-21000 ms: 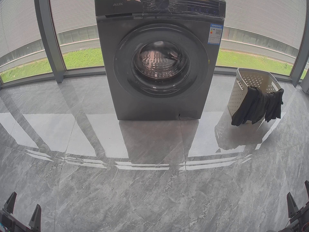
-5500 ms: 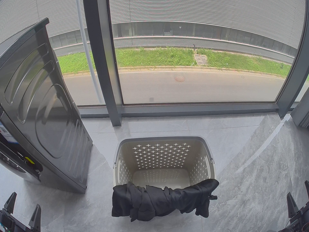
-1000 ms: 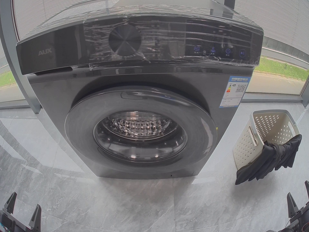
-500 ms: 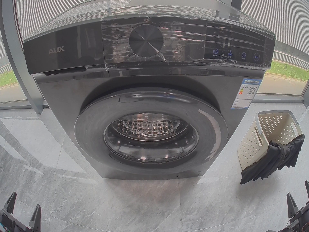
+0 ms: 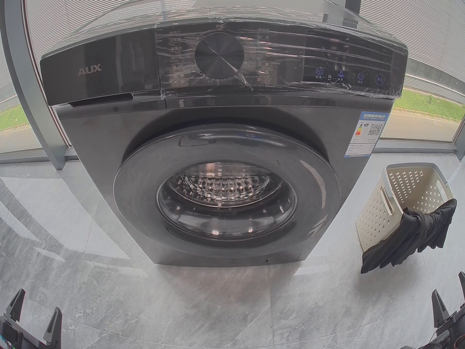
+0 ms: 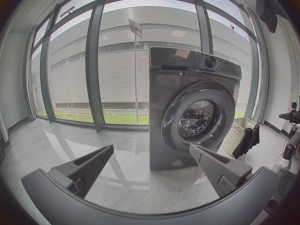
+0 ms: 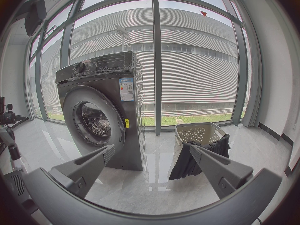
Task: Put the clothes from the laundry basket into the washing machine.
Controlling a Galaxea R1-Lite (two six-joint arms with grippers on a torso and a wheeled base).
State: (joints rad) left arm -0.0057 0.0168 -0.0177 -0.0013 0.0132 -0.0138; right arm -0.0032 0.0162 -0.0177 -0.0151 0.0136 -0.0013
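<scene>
Clothes [image 5: 411, 241], one dark bundle as far as I can tell, are draped over the front rim of the laundry basket [image 5: 375, 214]. That sits on the floor [image 5: 193, 301] just beside the washing machine [image 5: 223, 117], on the robot's right. Nothing's grabbed yet: left claw [image 6: 150, 148] and right claw [image 7: 150, 149] are both spread wide and empty, hanging low and well short of everything.

Stuff I'd worry about:
- The round door [image 5: 226, 197] looks shut to me. Go for the clothes first and you show up with a full claw and no way into the drum.
- Most of the fabric hangs outside the basket, so a shallow pinch could just drag it onto the floor.
- The basket looks light and the floor is glossy, so a tug might slide or tip it.
- A trailing end could catch on the door opening.
</scene>
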